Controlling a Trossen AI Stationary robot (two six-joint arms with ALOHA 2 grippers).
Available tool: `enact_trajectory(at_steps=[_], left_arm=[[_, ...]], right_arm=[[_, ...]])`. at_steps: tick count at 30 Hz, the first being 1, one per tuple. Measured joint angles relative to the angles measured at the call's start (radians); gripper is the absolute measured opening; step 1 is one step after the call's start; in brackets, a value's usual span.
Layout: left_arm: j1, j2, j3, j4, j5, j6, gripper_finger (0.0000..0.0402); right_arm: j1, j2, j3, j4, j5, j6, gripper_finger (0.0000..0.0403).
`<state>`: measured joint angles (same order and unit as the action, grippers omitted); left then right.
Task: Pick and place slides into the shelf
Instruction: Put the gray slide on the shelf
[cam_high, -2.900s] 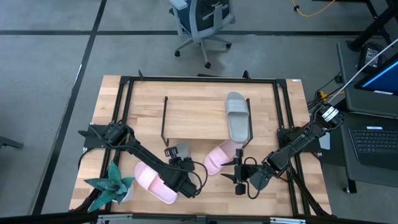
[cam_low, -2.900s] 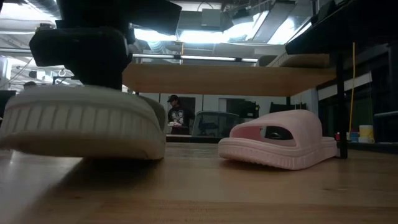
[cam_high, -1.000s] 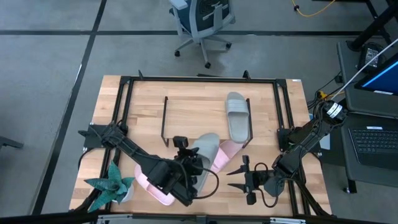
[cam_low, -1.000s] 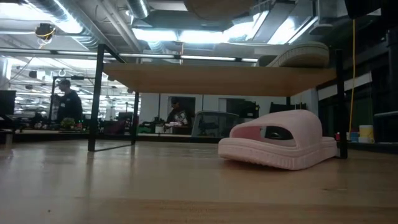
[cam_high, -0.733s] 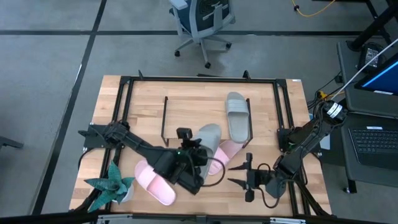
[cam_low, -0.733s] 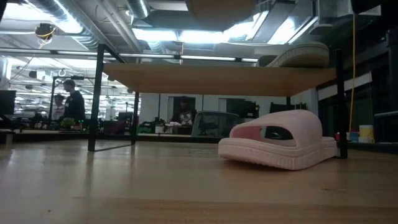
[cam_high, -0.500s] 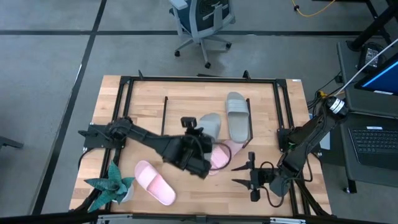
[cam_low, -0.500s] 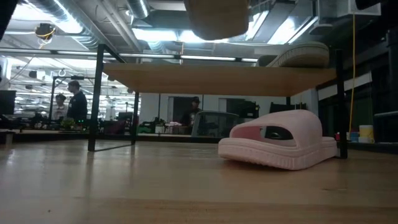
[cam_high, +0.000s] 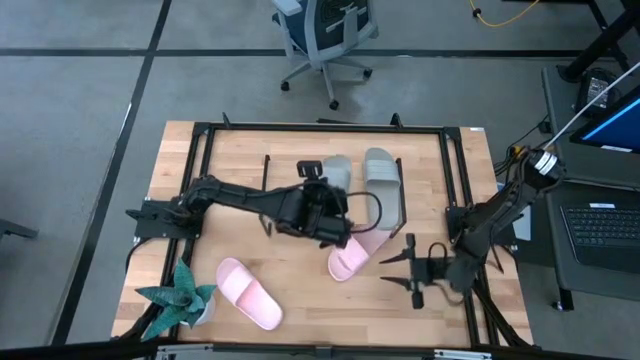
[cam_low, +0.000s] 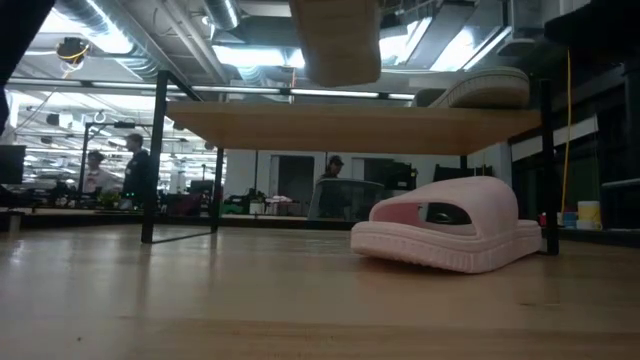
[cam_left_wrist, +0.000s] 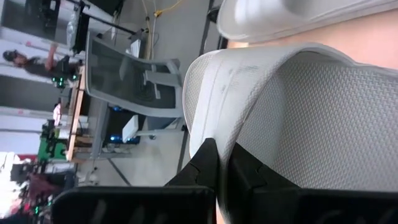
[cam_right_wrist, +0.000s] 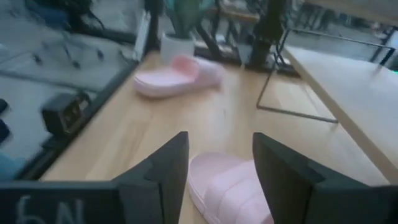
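Observation:
My left gripper (cam_high: 330, 192) is shut on a grey-green slide (cam_high: 338, 170), held in the air over the shelf (cam_high: 300, 185). The low view shows this slide (cam_low: 340, 40) above the shelf board (cam_low: 330, 125). A second grey-green slide (cam_high: 380, 185) lies flat on the right part of the shelf. One pink slide (cam_high: 352, 256) lies on the table before the shelf. The other pink slide (cam_high: 250, 292) lies near the front left. My right gripper (cam_high: 412, 270) is open and empty, just right of the nearer pink slide (cam_right_wrist: 227, 186). My left gripper pinches the grey-green slide's strap between its two fingers (cam_left_wrist: 208, 163), at the slide's side. The fingers come from the table's near-left side, slanting down. The slide reaches away from them toward the far edge, lifted clear of the shelf board.
A teal star-shaped plant (cam_high: 180, 298) in a white pot stands at the front left corner. The shelf's thin black end frames (cam_high: 265, 190) rise at either end of its board. A black frame (cam_high: 200, 135) runs around the tabletop. People show far off in the room behind.
My left gripper has carried the grey-green slide from over the front of the table toward the far edge and over the shelf, rising on the way. The pink slide before the shelf has come into full sight. My right gripper has drifted a little toward the right edge, still open.

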<state>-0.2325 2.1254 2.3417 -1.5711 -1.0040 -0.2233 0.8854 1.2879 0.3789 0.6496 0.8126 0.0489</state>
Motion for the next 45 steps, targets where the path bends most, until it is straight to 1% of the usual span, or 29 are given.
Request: enact_trajectory(at_steps=[2,3,8,12,15,17,20,22,24,26,30,33,39,45], left_arm=[[0.019,0.000,0.000,0.000,0.006,0.018,0.0002],[0.028,0.000,0.000,0.000,0.013,0.022,0.0002],[0.064,0.000,0.000,0.000,0.031,0.025,0.0002],[0.081,0.000,0.000,0.000,0.042,0.025,0.0002],[0.096,0.000,0.000,0.015,0.104,0.025,0.0002],[0.107,0.000,0.000,0.032,0.122,0.025,0.0002],[0.118,0.000,0.000,0.060,0.124,0.025,0.0002],[0.114,0.000,-0.001,0.083,0.109,0.025,0.0002],[0.106,0.000,-0.001,0.113,0.080,0.032,0.0002],[0.100,0.000,-0.001,0.143,0.073,0.052,0.0002],[0.098,0.000,-0.001,0.189,0.058,0.053,0.0002],[0.099,0.000,-0.001,0.193,0.038,0.043,0.0002],[0.102,0.000,-0.001,0.206,0.033,0.016,0.0002],[0.103,0.000,-0.001,0.249,0.030,0.050,0.0002]], right_arm=[[0.000,-0.046,-0.057,0.080,-0.032,-0.053,0.0179],[0.000,-0.071,-0.076,0.093,-0.045,-0.070,0.0179],[-0.012,-0.182,-0.107,0.071,-0.054,-0.140,0.0179],[-0.024,-0.251,-0.093,-0.032,-0.055,-0.163,0.0179],[-0.024,-0.299,-0.082,-0.100,-0.056,-0.132,0.0179],[-0.024,-0.322,-0.081,-0.114,-0.062,-0.129,0.0179],[-0.024,-0.361,-0.081,-0.115,-0.101,-0.171,0.0179],[-0.024,-0.392,-0.081,-0.117,-0.102,-0.210,0.0179],[-0.024,-0.421,-0.080,-0.148,-0.102,-0.213,0.0179],[-0.024,-0.445,-0.080,-0.200,-0.101,-0.209,0.0179],[-0.024,-0.479,-0.080,-0.255,-0.101,-0.189,0.0179],[-0.024,-0.491,-0.080,-0.261,-0.101,-0.189,0.0179],[-0.024,-0.502,-0.080,-0.277,-0.101,-0.184,0.0179],[-0.024,-0.509,-0.080,-0.278,-0.101,-0.194,0.0179]])
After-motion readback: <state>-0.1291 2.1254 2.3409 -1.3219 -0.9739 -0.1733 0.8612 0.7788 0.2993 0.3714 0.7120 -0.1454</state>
